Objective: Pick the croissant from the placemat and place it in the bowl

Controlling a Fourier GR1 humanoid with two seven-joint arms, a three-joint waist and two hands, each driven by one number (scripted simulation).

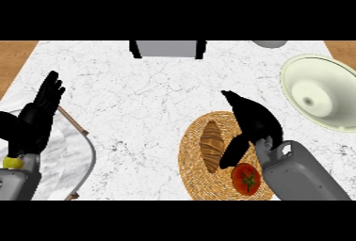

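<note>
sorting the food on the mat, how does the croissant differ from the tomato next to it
The croissant is golden brown and elongated, lying lengthwise up the woven placemat; the tomato is red, round and compact. The croissant sits nearer the mat's middle, beside the thumb of the right hand; the tomato sits at the mat's lower right, by the forearm. Both rest on the same placemat, neither held.

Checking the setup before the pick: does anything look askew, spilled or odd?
Nothing spilled or damaged. The croissant and a tomato lie on the placemat, the bowl sits upright, and the right hand hangs open over the mat.
</note>
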